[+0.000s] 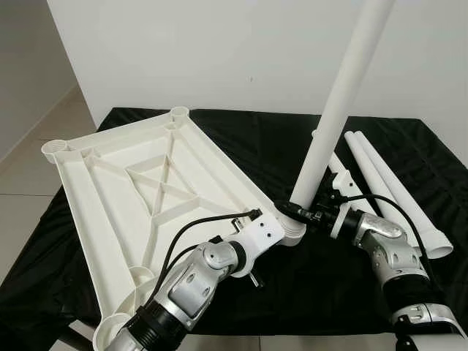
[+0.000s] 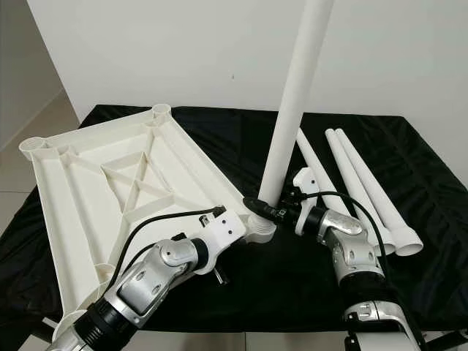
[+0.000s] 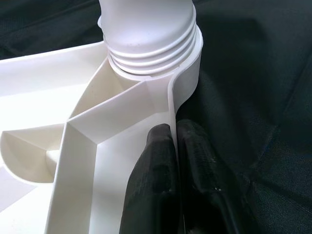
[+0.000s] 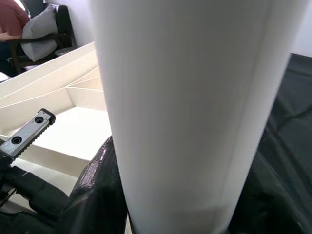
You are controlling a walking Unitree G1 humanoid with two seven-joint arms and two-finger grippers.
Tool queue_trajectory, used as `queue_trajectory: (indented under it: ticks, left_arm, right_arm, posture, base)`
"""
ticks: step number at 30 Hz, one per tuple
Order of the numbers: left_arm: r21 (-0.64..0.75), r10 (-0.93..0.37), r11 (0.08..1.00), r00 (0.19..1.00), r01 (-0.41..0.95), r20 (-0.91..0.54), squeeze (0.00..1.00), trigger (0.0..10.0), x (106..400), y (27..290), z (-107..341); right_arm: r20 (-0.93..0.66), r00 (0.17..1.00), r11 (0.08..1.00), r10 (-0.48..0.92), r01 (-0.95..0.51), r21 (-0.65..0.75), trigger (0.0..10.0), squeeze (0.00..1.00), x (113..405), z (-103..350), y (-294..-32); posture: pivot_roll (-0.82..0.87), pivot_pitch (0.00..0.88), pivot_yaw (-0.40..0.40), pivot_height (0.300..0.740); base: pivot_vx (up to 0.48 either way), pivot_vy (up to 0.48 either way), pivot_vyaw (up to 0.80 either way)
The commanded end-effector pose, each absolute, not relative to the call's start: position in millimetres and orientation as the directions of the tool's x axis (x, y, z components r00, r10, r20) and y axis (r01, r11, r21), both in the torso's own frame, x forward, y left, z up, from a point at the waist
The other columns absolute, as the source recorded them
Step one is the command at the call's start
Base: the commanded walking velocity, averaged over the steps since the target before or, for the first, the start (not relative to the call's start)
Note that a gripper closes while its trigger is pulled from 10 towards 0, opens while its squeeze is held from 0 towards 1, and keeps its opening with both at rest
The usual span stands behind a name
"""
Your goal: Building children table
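Left tool [image 3: 173,146] pinching tabletop [image 1: 131,190] rim, right tool [image 1: 298,212] clamped on upright leg [image 1: 336,110]; black cloth [image 1: 292,139] beneath, white wall [image 1: 234,51] beyond.

head stereo pair looking down at tabletop [image 1: 131,183], left wrist camera tight on corner socket [image 3: 151,44], right one tight on leg

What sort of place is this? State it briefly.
Probably a room in a home used for assembly: a white wall, a tiled floor, and a black cloth under the upturned white tabletop.
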State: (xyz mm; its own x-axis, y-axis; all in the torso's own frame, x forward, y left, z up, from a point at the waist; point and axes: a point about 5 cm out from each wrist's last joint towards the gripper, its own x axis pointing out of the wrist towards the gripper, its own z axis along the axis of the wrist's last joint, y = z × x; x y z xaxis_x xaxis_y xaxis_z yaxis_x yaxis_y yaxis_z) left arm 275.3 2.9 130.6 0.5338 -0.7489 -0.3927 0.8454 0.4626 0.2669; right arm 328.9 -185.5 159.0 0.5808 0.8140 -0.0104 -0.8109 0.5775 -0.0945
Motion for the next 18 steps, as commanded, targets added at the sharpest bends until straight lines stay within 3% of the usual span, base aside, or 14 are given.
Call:
queue_trajectory:
  ticks: [1, 8, 10, 15, 18]
  left_arm:
    - [0.263, -0.755, 0.437, 0.51, 0.86, -0.413, 0.0, 10.0, 272, 1, 128]
    - [0.261, -0.756, 0.437, 0.509, 0.861, -0.412, 0.0, 10.0, 271, 1, 128]
    - [0.26, -0.756, 0.437, 0.508, 0.861, -0.412, 0.0, 10.0, 270, 0, 127]
    - [0.259, -0.757, 0.436, 0.507, 0.862, -0.413, 0.0, 10.0, 270, 0, 127]
    - [0.259, -0.758, 0.432, 0.504, 0.864, -0.414, 0.0, 10.0, 269, -1, 126]
  right_arm:
    - [-0.007, 0.591, 0.59, 0.806, -0.805, -0.056, 10.0, 0.0, 327, 153, -184]
    - [0.02, 0.622, 0.622, 0.783, -0.781, -0.055, 10.0, 0.0, 323, 153, -178]
    - [0.043, 0.682, 0.683, 0.73, -0.727, -0.067, 10.0, 0.0, 324, 155, -174]
    - [0.057, 0.722, 0.724, 0.69, -0.686, -0.071, 10.0, 0.0, 324, 156, -170]
    - [0.081, 0.786, 0.79, 0.613, -0.611, -0.052, 10.0, 0.0, 324, 159, -160]
  posture:
    - [-0.12, 0.045, 0.029, 0.74]
    - [-0.13, 0.045, 0.022, 0.74]
    - [-0.13, 0.043, 0.019, 0.74]
    - [-0.13, 0.043, 0.018, 0.74]
    - [-0.13, 0.04, 0.015, 0.74]
  base:
    - [0.0, 0.0, 0.0]
    - [0.0, 0.0, 0.0]
    - [0.0, 0.0, 0.0]
    - [0.0, 0.0, 0.0]
    - [0.0, 0.0, 0.0]
